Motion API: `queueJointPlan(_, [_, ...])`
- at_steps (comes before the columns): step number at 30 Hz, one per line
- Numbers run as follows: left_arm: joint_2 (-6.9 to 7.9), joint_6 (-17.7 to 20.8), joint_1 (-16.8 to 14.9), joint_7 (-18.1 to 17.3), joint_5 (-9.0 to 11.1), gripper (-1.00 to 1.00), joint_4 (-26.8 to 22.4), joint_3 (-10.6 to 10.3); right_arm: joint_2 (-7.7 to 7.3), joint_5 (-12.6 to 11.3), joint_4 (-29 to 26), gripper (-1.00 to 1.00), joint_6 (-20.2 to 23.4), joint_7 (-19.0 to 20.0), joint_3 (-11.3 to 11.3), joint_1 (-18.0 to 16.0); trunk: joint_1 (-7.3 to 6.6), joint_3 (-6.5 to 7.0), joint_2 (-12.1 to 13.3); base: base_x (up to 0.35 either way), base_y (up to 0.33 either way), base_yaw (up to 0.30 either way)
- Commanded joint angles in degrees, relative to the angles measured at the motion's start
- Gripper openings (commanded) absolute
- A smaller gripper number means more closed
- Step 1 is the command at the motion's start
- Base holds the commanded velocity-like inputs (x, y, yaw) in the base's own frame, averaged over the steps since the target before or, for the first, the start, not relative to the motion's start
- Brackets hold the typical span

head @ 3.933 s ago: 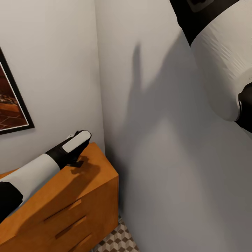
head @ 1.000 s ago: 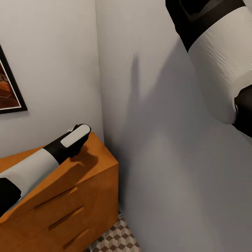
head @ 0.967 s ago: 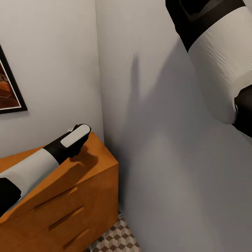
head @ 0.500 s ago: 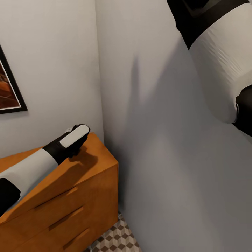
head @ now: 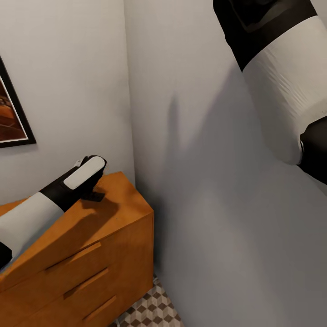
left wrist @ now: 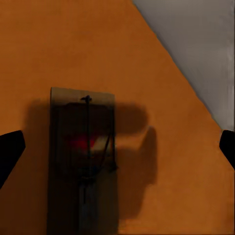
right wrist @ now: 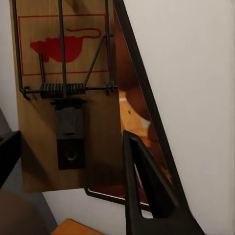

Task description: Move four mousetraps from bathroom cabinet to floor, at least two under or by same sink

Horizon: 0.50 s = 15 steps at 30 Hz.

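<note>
Mousetrap point(right wrist: 63, 93) stays pinched in my right claw point(right wrist: 73, 161) while my wide-open left claw point(left wrist: 117, 147) hovers over another mousetrap point(left wrist: 83, 161) on the cabinet point(head: 91, 236), lower left.

Both arms point(head: 281, 86) wear ribbed white sleeves between glossy black joints; the left tool point(head: 84, 175) carries a white pad.

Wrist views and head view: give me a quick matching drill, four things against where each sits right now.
Things:
1. left-wrist trap
2. right-wrist trap
3. picture
4. tiles

Places:
A. hanging on the wall
B. flat on the cabinet top, untouched
C. between the right jaws
D. on the floor by the cabinet's base

Pairs: 1-B, 2-C, 3-A, 4-D
</note>
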Motion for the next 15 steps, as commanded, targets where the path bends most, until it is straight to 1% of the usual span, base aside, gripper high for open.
queueJointPlan(1, [-0.26, -0.03, -0.43, 0.09, -0.13, 1.0, -0.38, 0.09, 0.0, -0.11, -0.26, -1.0, 0.09, -0.17, 0.29, -0.07, 0.02, -0.07, 0.0, 0.0, 0.0, 0.0])
queueJointPlan(2, [-0.6, 0.3, -0.76, 0.09, -0.45, 1.0, -0.68, 0.4, 0.0, -0.11, -0.5, -1.0, 0.08, -0.45, 0.33, -0.06, 0.02, -0.07, 0.0, 0.0, 0.0, 0.0])
queueJointPlan(9, [-2.95, 2.58, -3.06, 0.09, -2.69, 1.0, 1.74, 2.61, 0.0, -0.12, -2.18, -1.0, 0.08, -2.38, 0.53, -0.06, 0.02, -0.07, 0.0, 0.0, 0.0, 0.0])
queueJointPlan(15, [-4.95, 4.52, -5.03, 0.09, -4.61, 1.0, 3.78, 4.51, 0.0, -0.12, -3.64, -1.0, 0.08, -2.41, 0.6, -0.06, 0.02, -0.07, 0.0, 0.0, 0.0, 0.0])
